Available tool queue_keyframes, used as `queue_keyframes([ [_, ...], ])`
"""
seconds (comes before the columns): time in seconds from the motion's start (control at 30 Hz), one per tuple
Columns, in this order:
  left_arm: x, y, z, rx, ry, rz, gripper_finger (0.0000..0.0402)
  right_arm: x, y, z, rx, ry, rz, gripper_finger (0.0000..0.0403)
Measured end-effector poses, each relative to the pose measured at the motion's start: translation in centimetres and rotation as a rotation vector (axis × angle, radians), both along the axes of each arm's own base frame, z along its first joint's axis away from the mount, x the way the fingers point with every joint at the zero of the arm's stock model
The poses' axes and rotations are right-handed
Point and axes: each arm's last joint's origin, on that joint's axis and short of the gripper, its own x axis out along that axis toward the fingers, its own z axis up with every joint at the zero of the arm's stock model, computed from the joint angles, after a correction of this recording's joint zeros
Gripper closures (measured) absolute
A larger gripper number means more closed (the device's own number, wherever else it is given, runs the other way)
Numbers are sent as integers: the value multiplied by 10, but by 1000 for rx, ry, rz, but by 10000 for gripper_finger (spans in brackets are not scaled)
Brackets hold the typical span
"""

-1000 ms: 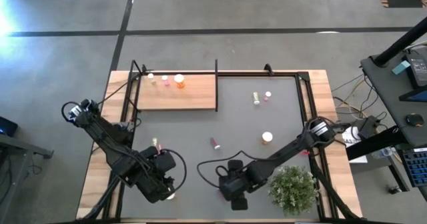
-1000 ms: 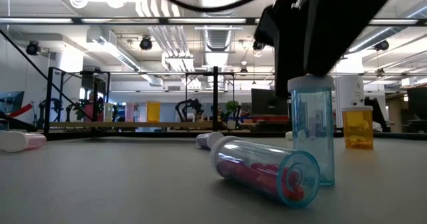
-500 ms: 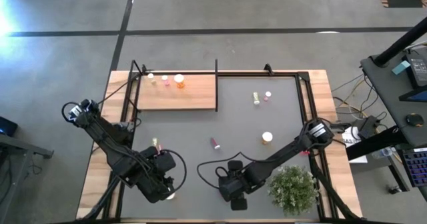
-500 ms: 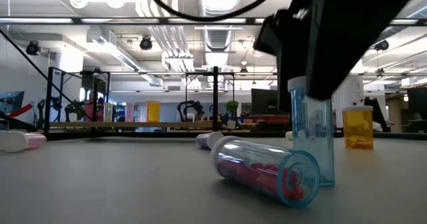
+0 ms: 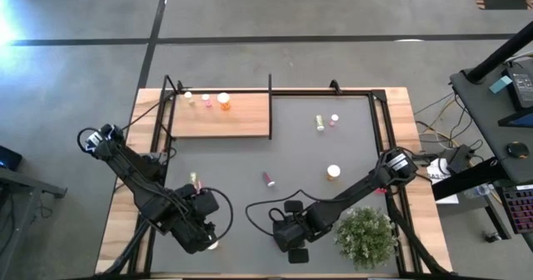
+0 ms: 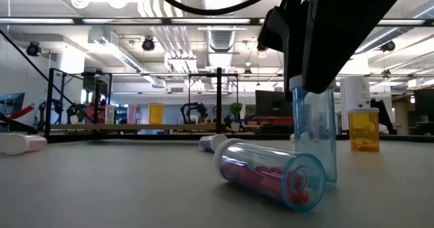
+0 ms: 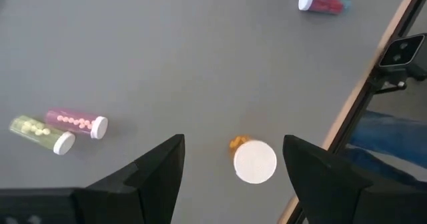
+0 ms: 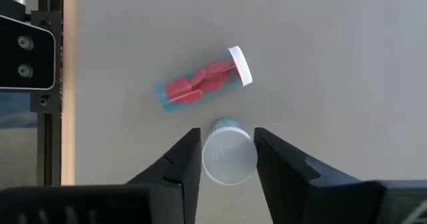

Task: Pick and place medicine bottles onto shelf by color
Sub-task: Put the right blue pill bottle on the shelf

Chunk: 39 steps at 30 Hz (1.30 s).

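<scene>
A clear blue medicine bottle stands near the table's front edge, and my right gripper is shut on it. Beside it a second blue bottle with red pills lies on its side. My left gripper hangs open above an upright orange bottle with a white cap, without touching it. A pink bottle and a yellow-green bottle lie close by. The shelf at the far left carries three bottles on its far edge. My right gripper pinches the upright blue bottle between its two fingers, on opposite sides of its white cap. The fingers come from above, slanting down. The bottle leans slightly, its base at the table next to the lying bottle.
A bushy green plant stands at the near right, close to my right arm. More bottles lie mid-table and at the far right; an orange one stands upright. A black frame borders the shelf.
In the low view my right gripper's dark fingers have settled around the top of the upright blue bottle. The bottle has shifted a little sideways and now leans slightly, where before it stood straight. The lying bottle has stayed put.
</scene>
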Motion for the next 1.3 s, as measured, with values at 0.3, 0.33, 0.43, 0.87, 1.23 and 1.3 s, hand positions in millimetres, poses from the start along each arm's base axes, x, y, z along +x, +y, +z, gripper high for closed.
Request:
queue_keyframes([
  [0.3, -4, 3, 7, -36, -11, -5, 164, 6, -5, 15, -5, -2, 4, 284],
  [0.33, -6, 4, 8, -38, -14, -4, 164, 8, -8, 19, -9, -6, 6, 284],
  [0.43, -8, 7, 12, -48, -24, -5, 164, 19, -21, 33, -25, -37, 9, 287],
  [0.87, -23, 21, 31, -96, -84, -5, 164, 74, -154, 83, -17, -203, -345, 286],
  [1.23, -37, 59, 46, 24, -148, 175, 164, 81, -258, 115, -72, -318, -482, 284],
  [1.3, -39, 69, 50, 47, -169, 213, 164, 79, -274, 115, -81, -320, -510, 284],
])
